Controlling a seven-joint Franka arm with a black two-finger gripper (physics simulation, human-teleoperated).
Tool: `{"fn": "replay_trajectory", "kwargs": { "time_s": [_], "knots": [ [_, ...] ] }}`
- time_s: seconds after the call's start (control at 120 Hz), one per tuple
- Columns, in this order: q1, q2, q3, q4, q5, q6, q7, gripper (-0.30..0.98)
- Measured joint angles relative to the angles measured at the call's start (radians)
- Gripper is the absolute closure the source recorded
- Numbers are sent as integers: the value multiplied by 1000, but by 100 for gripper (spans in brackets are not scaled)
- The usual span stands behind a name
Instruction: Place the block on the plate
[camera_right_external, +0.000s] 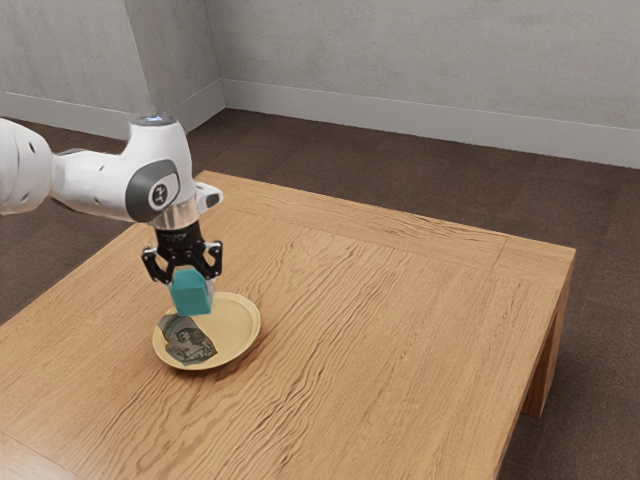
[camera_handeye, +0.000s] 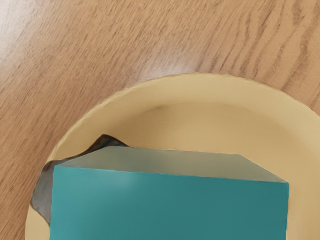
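Observation:
My gripper (camera_right_external: 188, 282) points down over the plate, shut on a teal block (camera_right_external: 191, 294) that sits between its two fingers. Beneath the block lies a round yellow plate (camera_right_external: 238, 325) on the table; the block appears held above it. In the wrist view the block (camera_handeye: 170, 207) looms large, covering part of the plate (camera_handeye: 210, 117).
A dark, patterned flat piece (camera_right_external: 188, 342) lies on the plate's near side, partly over its rim; the wrist view shows some of this dark piece (camera_handeye: 44, 187) beside the block. The wooden table (camera_right_external: 400, 330) extends toward the exterior view's right.

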Motion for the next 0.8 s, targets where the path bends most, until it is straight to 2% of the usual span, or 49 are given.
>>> {"fn": "replay_trajectory", "kwargs": {
  "time_s": [0.1, 0.3, 0.567, 0.65, 0.8],
  "knots": [
    [2, 11, -12, 0, -6, 25, 16, 34],
    [-2, 2, -15, -5, -24, 47, 45, 14],
    [-33, -64, -13, -7, -23, 49, 73, 4],
    [-78, -112, -11, 25, -11, 23, 87, 3],
    [-133, -187, -12, 130, 63, -90, 113, 1]
  ]
}}
